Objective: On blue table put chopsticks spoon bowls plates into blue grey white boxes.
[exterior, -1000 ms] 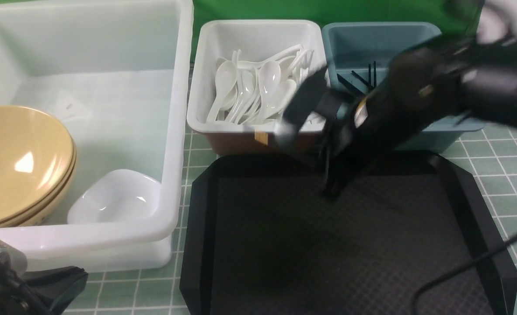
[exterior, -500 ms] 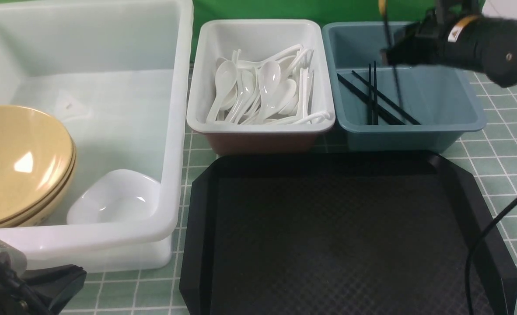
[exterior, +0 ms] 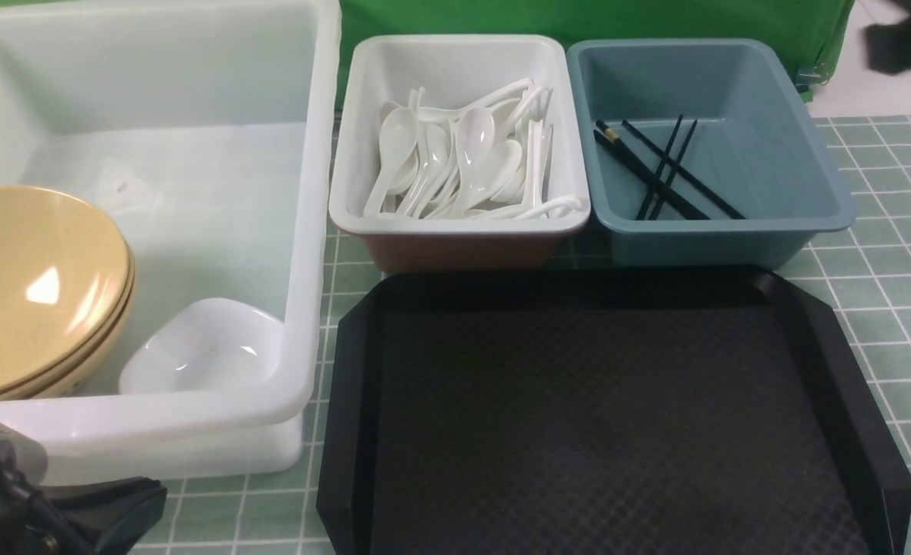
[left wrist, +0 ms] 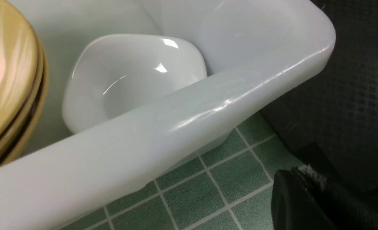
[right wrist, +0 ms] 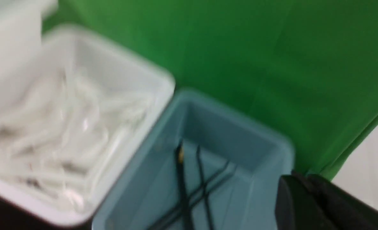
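Up at the far right corner of the front view, the right gripper (exterior: 906,42) shows only as a dark blur beyond the counter's edge; its jaws are closed with nothing between them, and a black piece of it (right wrist: 307,204) sits at the border of its own wrist view. Just below and in front of it, the blue-grey box (exterior: 825,208) holds five black chopsticks (exterior: 660,173) lying crossed on its floor, one with a gold band near its far end. The right wrist view, blurred, looks down on the same sticks (right wrist: 189,188).

Beside that box and touching it stands the white box with the brownish underside (exterior: 455,227), holding a heap of white spoons (exterior: 463,166). In front of both boxes lies a black octagonal tray (exterior: 347,401) on the green-checked counter (exterior: 879,293).

Down at the near left corner, the left gripper (exterior: 109,509) rests low, just in front of the large translucent white box (exterior: 309,231); its jaws are clenched and empty, and a black part of it (left wrist: 291,204) shows in the left wrist view. Inside that big box, stacked tan bowls (exterior: 31,285) sit at the left, and a small white plate (exterior: 201,351) lies in the near right corner, close beside the bowls.
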You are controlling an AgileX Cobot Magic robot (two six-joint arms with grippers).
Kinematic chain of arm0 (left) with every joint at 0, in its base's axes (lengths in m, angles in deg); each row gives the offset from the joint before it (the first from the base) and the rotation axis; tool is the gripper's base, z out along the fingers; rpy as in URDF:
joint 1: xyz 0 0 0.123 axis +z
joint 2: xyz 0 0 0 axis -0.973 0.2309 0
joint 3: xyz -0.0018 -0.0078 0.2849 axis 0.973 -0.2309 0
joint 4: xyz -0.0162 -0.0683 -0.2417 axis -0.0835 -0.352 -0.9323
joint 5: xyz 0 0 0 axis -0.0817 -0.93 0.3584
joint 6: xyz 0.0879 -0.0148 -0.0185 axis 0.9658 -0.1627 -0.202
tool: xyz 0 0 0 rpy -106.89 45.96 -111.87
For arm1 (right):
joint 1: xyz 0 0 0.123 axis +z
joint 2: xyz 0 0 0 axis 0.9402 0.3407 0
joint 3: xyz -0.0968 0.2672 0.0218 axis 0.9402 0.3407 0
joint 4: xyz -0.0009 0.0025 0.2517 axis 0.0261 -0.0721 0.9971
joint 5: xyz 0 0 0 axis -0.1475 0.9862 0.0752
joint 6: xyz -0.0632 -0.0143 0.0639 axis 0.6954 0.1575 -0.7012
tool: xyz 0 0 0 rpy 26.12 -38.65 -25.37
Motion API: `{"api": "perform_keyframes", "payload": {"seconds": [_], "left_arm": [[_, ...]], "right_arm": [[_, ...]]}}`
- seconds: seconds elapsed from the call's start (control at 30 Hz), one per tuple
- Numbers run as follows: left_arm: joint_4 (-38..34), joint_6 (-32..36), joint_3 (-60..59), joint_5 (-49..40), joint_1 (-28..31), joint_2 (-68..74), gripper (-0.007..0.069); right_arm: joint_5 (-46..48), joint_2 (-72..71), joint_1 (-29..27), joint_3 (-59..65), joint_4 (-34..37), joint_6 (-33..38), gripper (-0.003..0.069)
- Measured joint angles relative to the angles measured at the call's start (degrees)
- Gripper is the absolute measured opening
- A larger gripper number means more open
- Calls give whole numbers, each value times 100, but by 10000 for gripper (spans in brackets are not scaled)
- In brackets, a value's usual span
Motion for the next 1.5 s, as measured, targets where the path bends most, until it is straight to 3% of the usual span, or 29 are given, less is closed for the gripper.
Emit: {"api": "perform_keyframes", "payload": {"seconds": [0.1,0.23,0.6,0.9,1.17,1.3,1.5], "left_arm": [[-7,-1,0,0,0,0,4],[-11,-1,0,0,0,0,4],[-11,-1,-4,0,0,0,4],[-11,-1,-4,-7,0,0,4],[-11,-1,-4,-20,0,0,4],[-30,-1,-4,-52,0,0,4],[-54,-13,-4,-91,0,0,4]], "right_arm": [[-937,-1248,18,1492,0,-81,36],[-1401,-2187,18,2918,0,-342,36],[-1547,-3944,18,5910,0,-453,37],[-724,-4322,-3,6173,-7,-448,37],[-576,-6256,-836,6173,-7,-487,38],[-248,-6392,-1170,6173,-7,-1180,40],[356,-6392,-1181,6173,-9,-1933,43]]}}
